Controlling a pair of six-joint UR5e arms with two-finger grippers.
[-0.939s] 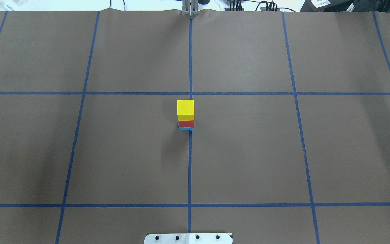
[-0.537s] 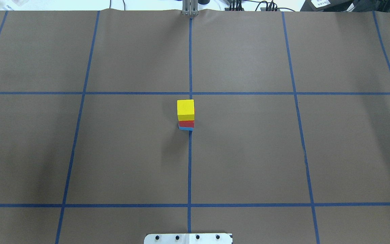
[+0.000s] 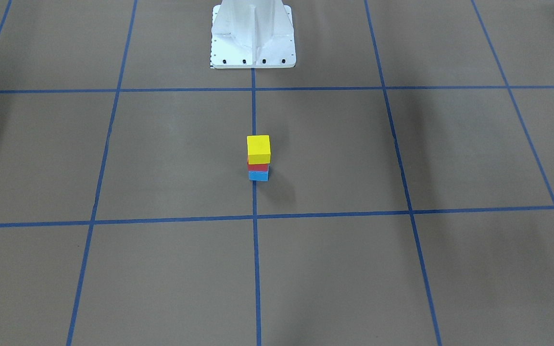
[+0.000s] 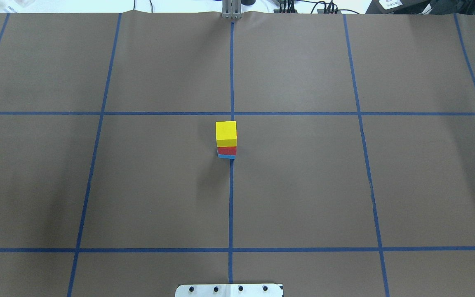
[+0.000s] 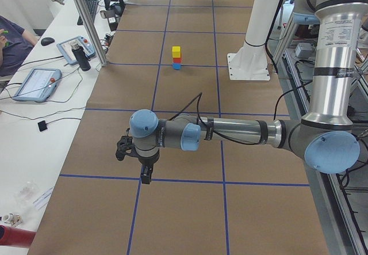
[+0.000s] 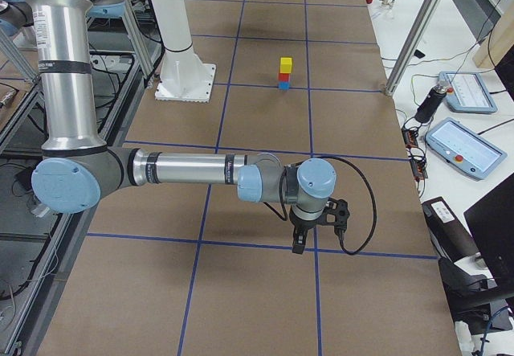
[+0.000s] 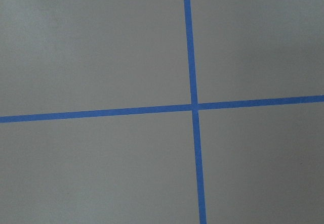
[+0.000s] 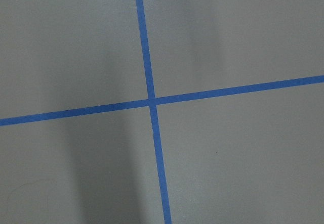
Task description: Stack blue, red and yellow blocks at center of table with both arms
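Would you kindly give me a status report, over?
Left hand and right hand wide of centre, open or shut unclear. Yellow block on red block on blue block, upright. Nothing obstructing.

light: bright, even overhead | shadows: soft, faint, one beside block stack [image 3: 258, 158] | focus: sharp

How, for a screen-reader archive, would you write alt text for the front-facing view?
A stack stands near the centre of a brown table: yellow block on red block on blue block. Blue tape lines grid the table, the white robot base sits at the top edge, and no arms show.
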